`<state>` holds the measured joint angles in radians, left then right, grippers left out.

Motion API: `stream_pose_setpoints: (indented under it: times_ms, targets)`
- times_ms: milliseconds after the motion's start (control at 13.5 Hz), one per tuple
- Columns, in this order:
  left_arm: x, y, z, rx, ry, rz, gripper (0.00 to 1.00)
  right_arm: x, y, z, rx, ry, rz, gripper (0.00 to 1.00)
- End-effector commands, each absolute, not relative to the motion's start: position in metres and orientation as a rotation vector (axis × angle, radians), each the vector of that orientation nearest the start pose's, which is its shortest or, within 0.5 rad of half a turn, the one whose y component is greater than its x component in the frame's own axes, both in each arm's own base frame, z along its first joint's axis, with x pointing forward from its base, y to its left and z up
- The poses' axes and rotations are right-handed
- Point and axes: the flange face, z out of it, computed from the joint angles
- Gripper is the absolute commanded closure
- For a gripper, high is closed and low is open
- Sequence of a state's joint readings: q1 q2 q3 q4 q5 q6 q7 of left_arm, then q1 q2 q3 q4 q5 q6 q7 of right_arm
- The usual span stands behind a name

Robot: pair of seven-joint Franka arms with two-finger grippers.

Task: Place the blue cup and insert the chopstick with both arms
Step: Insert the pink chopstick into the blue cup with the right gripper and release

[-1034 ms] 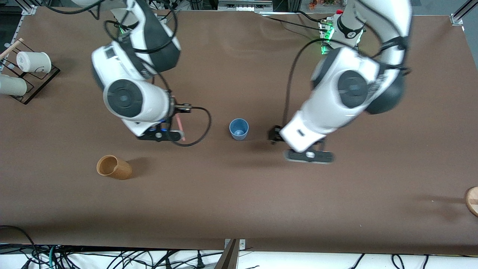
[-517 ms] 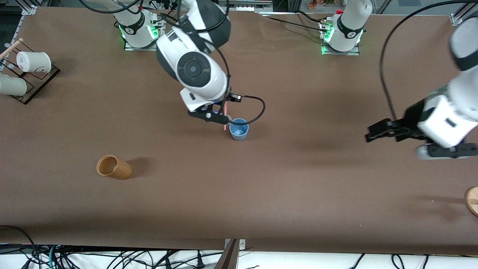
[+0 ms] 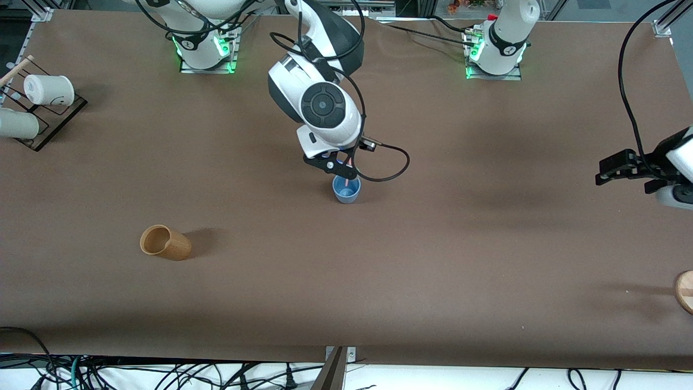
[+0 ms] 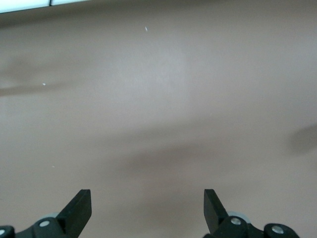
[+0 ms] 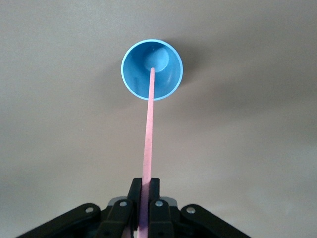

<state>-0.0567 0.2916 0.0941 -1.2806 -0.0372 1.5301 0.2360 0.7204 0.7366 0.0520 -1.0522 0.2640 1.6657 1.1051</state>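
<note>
Swung in from the tan cup's side, the right pincer (image 3: 344, 169) now hangs over the blue cup (image 3: 346, 188) at mid-bench, clamped on the pink chopstick (image 5: 147, 148), tip at the mouth. Cup placed; release remains. Left pincer (image 3: 622, 168), wide open and empty, waits well apart.

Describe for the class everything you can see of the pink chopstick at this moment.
The chopstick is one thin, straight, pale pink stick, smooth and plain. The right gripper has its jaws shut on the upper end, holding it over the blue cup, which stands upright mid-table. In the right wrist view the free tip lines up with the cup's opening, near the middle of its bright blue inside; whether it touches the bottom cannot be told. In the front view only a short pink piece shows under the gripper.
</note>
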Motion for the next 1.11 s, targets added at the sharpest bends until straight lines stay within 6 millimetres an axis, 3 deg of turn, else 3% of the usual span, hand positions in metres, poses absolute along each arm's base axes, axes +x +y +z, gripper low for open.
stream_pose_setpoints:
  times_ms: [0, 74, 148, 221, 369, 443, 591, 664, 812, 886, 1034]
  targets:
    - [0.604, 0.009, 0.582, -3.106, 0.445, 0.121, 0.00, 0.521, 0.529, 0.396, -2.950, 0.615, 0.492, 1.00]
    - [0.602, -0.001, 0.584, -3.104, 0.476, 0.116, 0.00, 0.521, 0.529, 0.396, -2.951, 0.615, 0.490, 0.99]
    - [0.601, -0.007, 0.585, -3.095, 0.533, 0.119, 0.00, 0.522, 0.528, 0.396, -2.952, 0.612, 0.488, 0.69]
    - [0.601, -0.020, 0.584, -3.069, 0.615, 0.121, 0.00, 0.524, 0.526, 0.396, -2.952, 0.616, 0.484, 0.01]
    - [0.604, -0.015, 0.587, -3.091, 0.599, 0.081, 0.00, 0.531, 0.516, 0.415, -2.950, 0.614, 0.436, 0.00]
    - [0.604, -0.015, 0.590, -3.099, 0.588, 0.062, 0.00, 0.538, 0.505, 0.434, -2.944, 0.625, 0.395, 0.00]
    - [0.604, -0.014, 0.591, -3.178, 0.405, 0.044, 0.00, 0.556, 0.469, 0.466, -2.959, 0.659, 0.320, 0.00]
    - [0.603, -0.014, 0.593, -3.206, 0.255, 0.055, 0.00, 0.570, 0.440, 0.490, -2.957, 0.667, 0.274, 0.00]
    - [0.598, -0.014, 0.599, -3.207, 0.183, 0.046, 0.00, 0.592, 0.366, 0.526, -2.973, 0.559, 0.265, 0.00]
    - [0.596, -0.013, 0.601, -3.201, 0.180, 0.041, 0.00, 0.595, 0.330, 0.542, -2.984, 0.473, 0.252, 0.00]
    - [0.587, -0.012, 0.602, -3.201, 0.168, 0.029, 0.00, 0.595, 0.239, 0.568, -3.009, 0.315, 0.205, 0.00]
